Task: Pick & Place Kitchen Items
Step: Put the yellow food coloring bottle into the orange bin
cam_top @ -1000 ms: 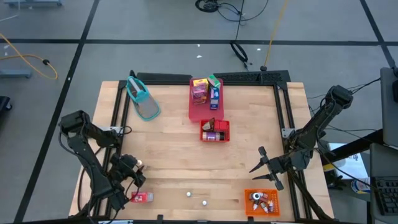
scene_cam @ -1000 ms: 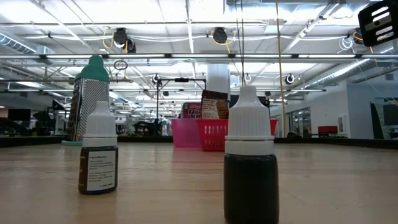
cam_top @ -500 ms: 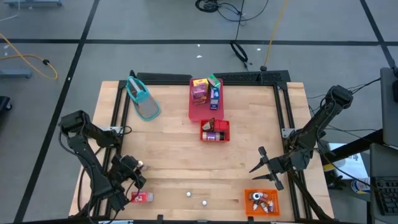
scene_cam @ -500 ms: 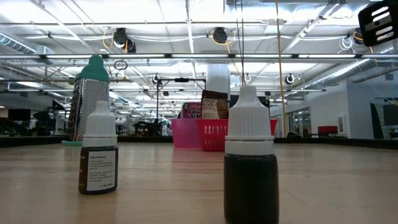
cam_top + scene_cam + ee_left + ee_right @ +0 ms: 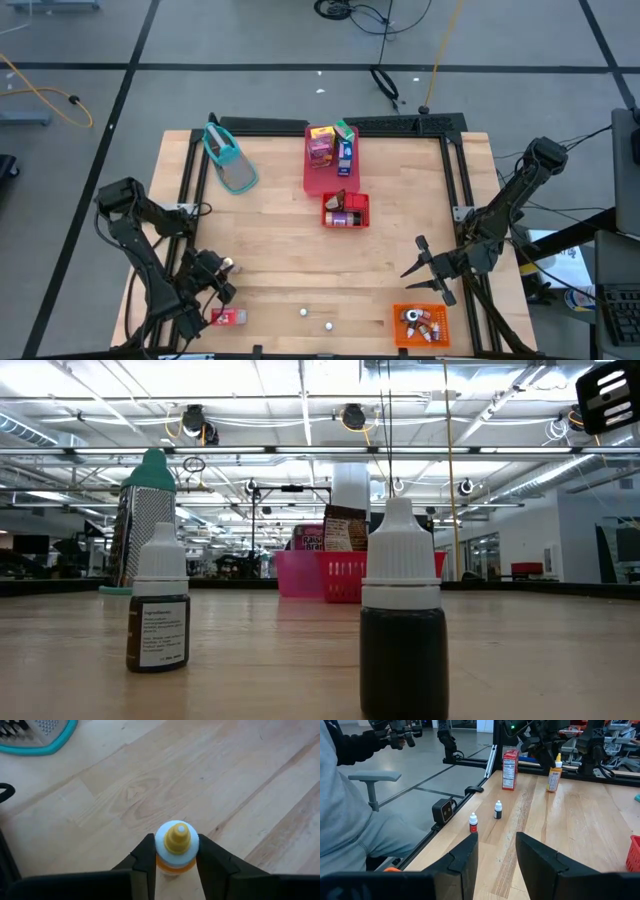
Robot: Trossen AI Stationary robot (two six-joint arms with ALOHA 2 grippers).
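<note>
Orange-bodied squeeze bottle with a yellow tip and a pale collar stands upright on the wooden table, near its front-left corner. Left gripper is down around it, one dark finger on each side of the bottle's shoulder, pressed against it as far as the left wrist view shows. From the right wrist view the same bottle stands upright on the boards below the left gripper.

Red carton lies just in front of the left gripper, at the table's front edge; from the right wrist view it stands upright. Two small dropper bottles with white caps, one with a label and one dark, stand near the front edge, well apart from each other.

Right gripper hovers over the front-right part of the table, fingers spread with nothing between them. Orange bin sits just in front of it, holding several small pieces.

Farther back: small red basket at mid-table, pink tray behind it with cartons standing in it, teal-handled grater at back left.

Person in a grey sleeve shows beside the table in the right wrist view.
</note>
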